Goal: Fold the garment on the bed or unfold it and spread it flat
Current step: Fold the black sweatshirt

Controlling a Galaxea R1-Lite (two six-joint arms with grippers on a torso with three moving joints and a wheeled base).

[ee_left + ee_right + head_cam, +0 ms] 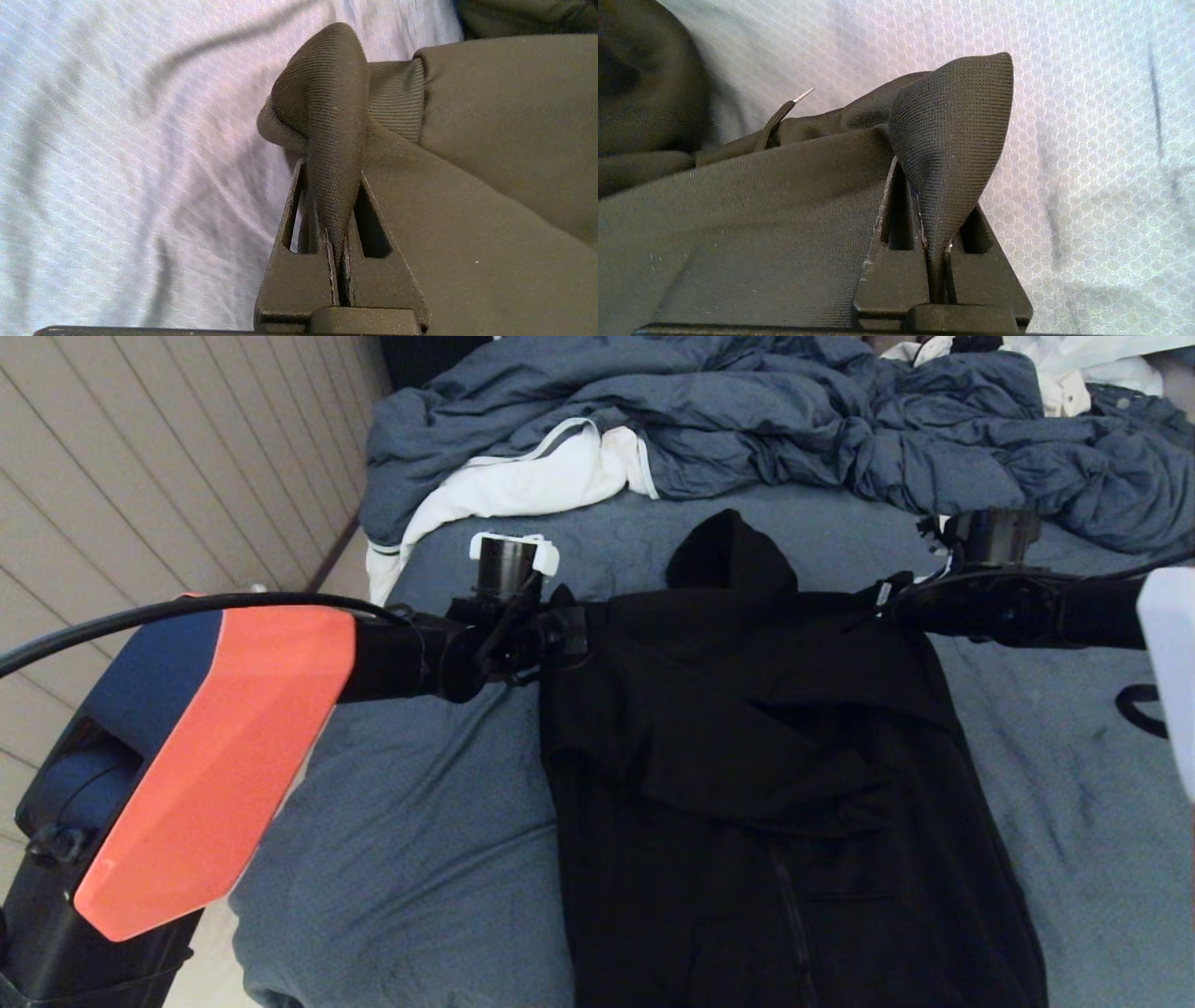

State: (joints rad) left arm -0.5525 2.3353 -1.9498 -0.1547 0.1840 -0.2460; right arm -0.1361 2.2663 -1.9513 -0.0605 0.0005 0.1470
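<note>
Left hand (337,219) clenched on garment (766,784) shoulder fold, right hand (934,224) clenched on opposite shoulder, hood toward duvet (794,420), bed (420,840) beneath.

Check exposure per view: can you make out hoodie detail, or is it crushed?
Head view: hoodie nearly solid black, folds faint. Left wrist view: sheet washed out, knit sharp above the left gripper. Right wrist view: weave crisp above the right gripper.

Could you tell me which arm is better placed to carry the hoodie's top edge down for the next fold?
Neither alone, probably both. The left claw is shut on the hoodie at one shoulder, the right claw at the other, level with each other on the bed.
</note>
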